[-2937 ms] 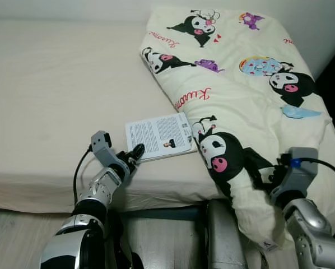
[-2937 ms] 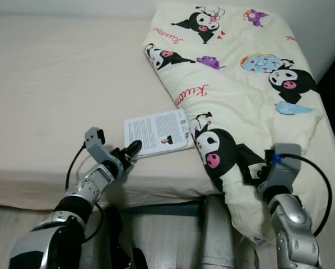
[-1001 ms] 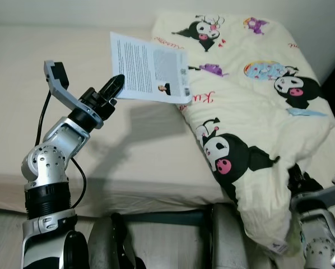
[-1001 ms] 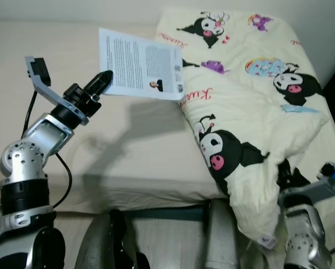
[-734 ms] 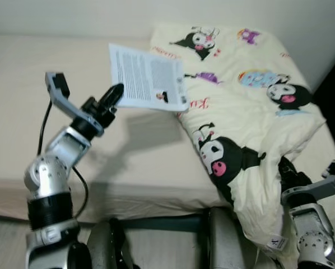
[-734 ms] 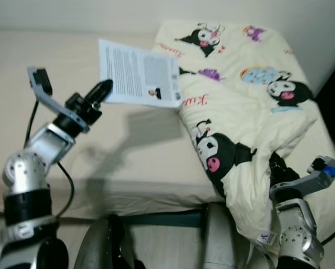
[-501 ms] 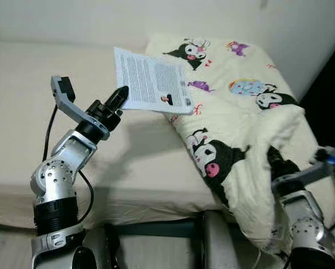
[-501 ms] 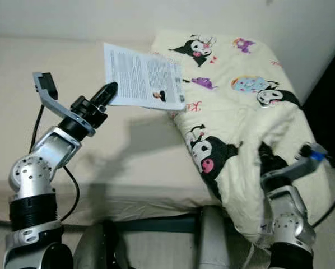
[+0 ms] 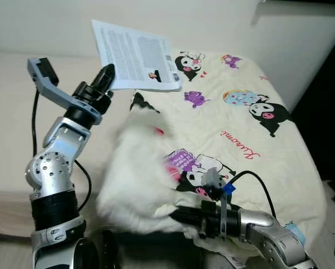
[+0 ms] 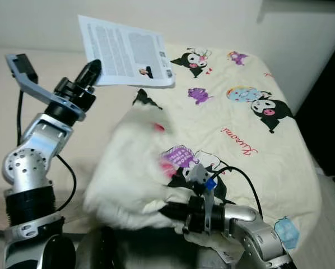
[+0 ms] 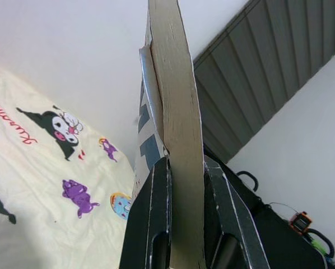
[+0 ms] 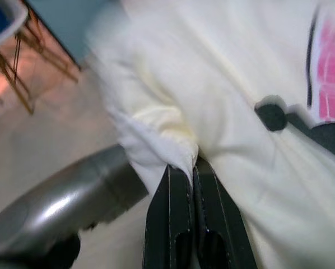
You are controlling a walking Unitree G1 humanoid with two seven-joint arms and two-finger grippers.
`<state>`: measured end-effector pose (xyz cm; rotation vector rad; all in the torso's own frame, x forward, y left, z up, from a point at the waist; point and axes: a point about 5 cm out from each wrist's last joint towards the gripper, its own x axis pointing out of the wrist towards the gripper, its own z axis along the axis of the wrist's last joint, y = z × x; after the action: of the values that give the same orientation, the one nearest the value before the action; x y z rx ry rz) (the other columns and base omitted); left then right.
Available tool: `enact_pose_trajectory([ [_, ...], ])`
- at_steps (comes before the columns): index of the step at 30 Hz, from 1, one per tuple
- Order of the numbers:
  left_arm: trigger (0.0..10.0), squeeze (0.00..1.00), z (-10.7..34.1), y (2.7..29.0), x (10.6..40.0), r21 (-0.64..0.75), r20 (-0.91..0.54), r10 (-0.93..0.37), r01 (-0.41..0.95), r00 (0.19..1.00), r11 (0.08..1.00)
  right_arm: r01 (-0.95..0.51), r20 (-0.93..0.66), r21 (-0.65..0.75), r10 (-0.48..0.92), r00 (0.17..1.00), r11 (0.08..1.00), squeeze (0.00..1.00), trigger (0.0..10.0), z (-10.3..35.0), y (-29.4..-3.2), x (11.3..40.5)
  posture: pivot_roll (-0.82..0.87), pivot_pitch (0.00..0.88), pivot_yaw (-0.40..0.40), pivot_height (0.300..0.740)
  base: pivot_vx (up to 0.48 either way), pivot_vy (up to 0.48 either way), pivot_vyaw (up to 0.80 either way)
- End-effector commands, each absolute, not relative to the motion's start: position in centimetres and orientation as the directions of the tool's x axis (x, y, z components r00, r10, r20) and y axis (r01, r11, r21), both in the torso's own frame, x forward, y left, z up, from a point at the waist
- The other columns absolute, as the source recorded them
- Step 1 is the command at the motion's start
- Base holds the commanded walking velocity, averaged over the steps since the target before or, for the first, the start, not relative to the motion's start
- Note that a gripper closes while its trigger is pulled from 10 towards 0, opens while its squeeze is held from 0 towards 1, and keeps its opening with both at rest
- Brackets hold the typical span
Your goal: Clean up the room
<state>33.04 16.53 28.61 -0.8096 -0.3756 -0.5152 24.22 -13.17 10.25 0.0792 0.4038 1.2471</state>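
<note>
Left eye view | your right gripper (image 9: 181, 214), clamped on the blanket (image 9: 223, 129), has swept it leftward over the bed (image 9: 10, 112) | left gripper (image 9: 107, 74) pinches the raised book (image 9: 135, 55) | spreading underway

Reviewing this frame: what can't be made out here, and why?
- Booklet text: too small to read in the eye views.
- Blanket near corner: motion-blurred in the eye views.
- Booklet cover: edge-on in the left wrist view, held by the left gripper.
</note>
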Motion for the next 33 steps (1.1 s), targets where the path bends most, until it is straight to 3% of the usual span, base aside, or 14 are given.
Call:
enact_pose_trajectory([
  [1, 0.0, 0.0, 29.4, 16.4, 32.6, -0.562, 0.543, -0.279, 0.59, 0.792, 0.581, -0.907, -0.32, 0.256, 0.915, 0.247, 0.334, 0.0, 10.0, 9.5, -13.5, 23.7, -0.06, 0.066, -0.013, 0.473, 0.0, 0.0, 0.0],
  [2, 0.0, 0.0, 29.4, 16.4, 32.6, -0.562, 0.543, -0.279, 0.59, 0.792, 0.581, -0.907, -0.32, 0.256, 0.915, 0.247, 0.334, 0.0, 10.0, 9.5, -13.5, 23.7, -0.06, 0.066, -0.013, 0.473, 0.0, 0.0, 0.0],
  [3, 0.0, 0.0, 29.2, 16.1, 32.7, -0.567, 0.537, -0.284, 0.59, 0.794, 0.575, -0.885, -0.33, 0.244, 0.892, 0.309, 0.397, 0.27, 10.0, 9.2, -13.9, 24.3, -0.07, 0.065, -0.01, 0.473, 0.0, 0.0, 0.0],
  [4, 0.0, 0.0, 29.2, 15.9, 32.7, -0.57, 0.535, -0.287, 0.59, 0.795, 0.572, -0.871, -0.317, 0.245, 0.884, 0.344, 0.426, 0.27, 10.0, 9.3, -14.0, 24.6, -0.07, 0.065, -0.01, 0.473, 0.0, 0.0, 0.0],
  [5, 0.0, 0.0, 29.1, 15.8, 32.8, -0.57, 0.533, -0.291, 0.591, 0.795, 0.571, -0.862, -0.305, 0.245, 0.879, 0.366, 0.443, 0.91, 10.0, 9.4, -14.0, 24.9, -0.07, 0.065, -0.009, 0.473, 0.0, 0.0, 0.0],
  [6, 0.0, 0.0, 29.1, 15.6, 32.8, -0.568, 0.532, -0.297, 0.594, 0.793, 0.569, -0.86, -0.302, 0.245, 0.878, 0.371, 0.448, 1.0, 10.0, 9.5, -14.0, 24.9, -0.07, 0.065, -0.009, 0.473, 0.0, 0.0, 0.0],
  [14, 0.0, 0.0, 28.8, 14.6, 32.8, -0.561, 0.523, -0.324, 0.605, 0.788, 0.566, -0.899, -0.237, 0.327, 0.946, 0.22, 0.291, 1.0, 10.0, 10.6, -12.9, 22.9, -0.08, 0.063, -0.009, 0.473, 0.0, 0.0, 0.0],
  [16, 0.0, 0.0, 28.0, 14.2, 33.0, -0.548, 0.487, -0.346, 0.589, 0.802, 0.594, -0.911, -0.191, 0.366, 0.973, 0.126, 0.19, 1.0, 10.0, 11.4, -12.6, 21.5, -0.08, 0.063, -0.01, 0.473, 0.0, 0.0, 0.0],
  [21, 0.0, 0.0, 27.2, 13.9, 33.1, -0.531, 0.452, -0.364, 0.574, 0.814, 0.624, -0.913, -0.132, 0.377, 0.985, 0.113, 0.155, 1.0, 10.0, 12.3, -12.6, 21.2, -0.08, 0.062, -0.011, 0.473, 0.0, 0.0, 0.0],
  [22, 9.8, 0.0, 25.2, 13.8, 33.2, -0.505, 0.367, -0.382, 0.527, 0.848, 0.684, -0.911, 0.022, 0.372, 0.98, 0.199, 0.177, 1.0, 10.0, 14.6, -13.0, 22.0, -0.08, 0.061, -0.009, 0.473, 0.0, 0.0, 0.0],
  [24, 10.0, 0.0, 24.1, 14.0, 33.2, -0.499, 0.325, -0.38, 0.498, 0.866, 0.709, -0.903, 0.094, 0.38, 0.962, 0.255, 0.202, 1.0, 10.0, 15.6, -13.4, 22.6, -0.08, 0.061, -0.009, 0.473, 0.0, 0.0, 0.0],
  [25, 10.0, 0.0, 23.2, 14.3, 33.2, -0.5, 0.283, -0.364, 0.461, 0.887, 0.734, -0.888, 0.175, 0.392, 0.929, 0.327, 0.239, 0.0, 10.0, 16.7, -14.1, 23.4, -0.09, 0.061, -0.009, 0.473, 0.0, 0.0, 0.0],
  [28, 10.0, 0.0, 21.5, 14.8, 33.1, -0.49, 0.191, -0.336, 0.386, 0.922, 0.781, -0.849, 0.323, 0.415, 0.819, 0.474, 0.327, 0.0, 10.0, 18.4, -16.1, 25.2, -0.08, 0.063, -0.01, 0.473, 0.0, 0.0, 0.0],
  [33, 10.0, 0.0, 20.7, 14.8, 33.0, -0.453, 0.126, -0.332, 0.352, 0.935, 0.819, -0.786, 0.404, 0.452, 0.689, 0.601, 0.421, 0.0, 10.0, 19.3, -18.0, 26.6, -0.07, 0.062, -0.014, 0.487, -0.346, 0.0, 0.0],
])
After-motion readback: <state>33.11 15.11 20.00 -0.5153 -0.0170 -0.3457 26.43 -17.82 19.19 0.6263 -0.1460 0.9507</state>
